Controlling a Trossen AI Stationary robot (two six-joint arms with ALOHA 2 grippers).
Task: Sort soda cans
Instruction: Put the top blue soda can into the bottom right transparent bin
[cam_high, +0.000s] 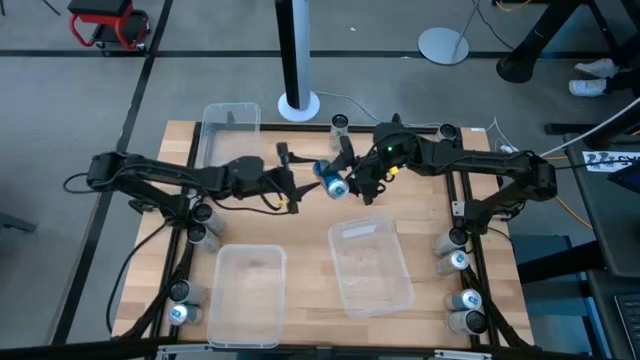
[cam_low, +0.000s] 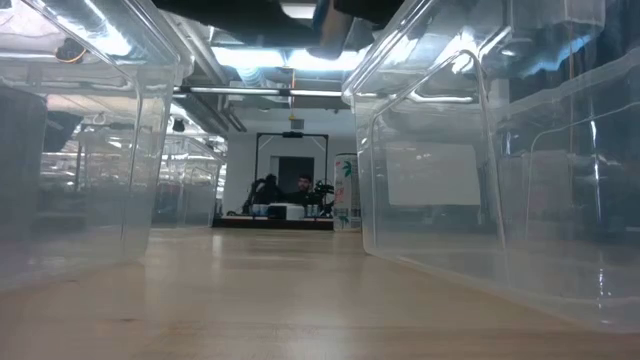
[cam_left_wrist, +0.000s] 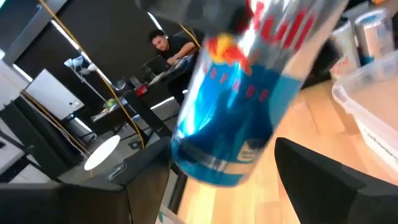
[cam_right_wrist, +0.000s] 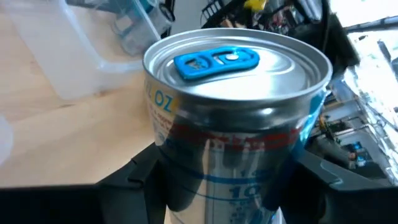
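Note:
A blue and silver soda can (cam_high: 332, 180) hangs above the middle of the table with my right gripper (cam_high: 352, 183) shut on it. The right wrist view shows its silver top with a blue tab (cam_right_wrist: 214, 61). My left gripper (cam_high: 291, 178) stands open just left of the can, pointing at its bottom end (cam_left_wrist: 211, 165) and touching nothing. Both left fingers show, one on each side of the can's bottom end. More soda cans stand upright along the table's left edge (cam_high: 203, 224), right edge (cam_high: 458, 260) and far edge (cam_high: 340, 123). My right gripper pinches the can's side wall (cam_right_wrist: 166, 163) between its two fingers (cam_right_wrist: 320, 177), one on each side, a little below the top rim. It comes roughly level from the table's right. The can is lifted clear and tilted, top toward the right wrist and bottom toward the left gripper.
Three clear plastic bins rest on the wooden table: far left (cam_high: 230, 125), near left (cam_high: 247, 290) and near right (cam_high: 370, 265). In the low view two bins (cam_low: 70, 150) (cam_low: 500, 170) flank a bare strip of table. A person sits in the room behind (cam_left_wrist: 163, 42).

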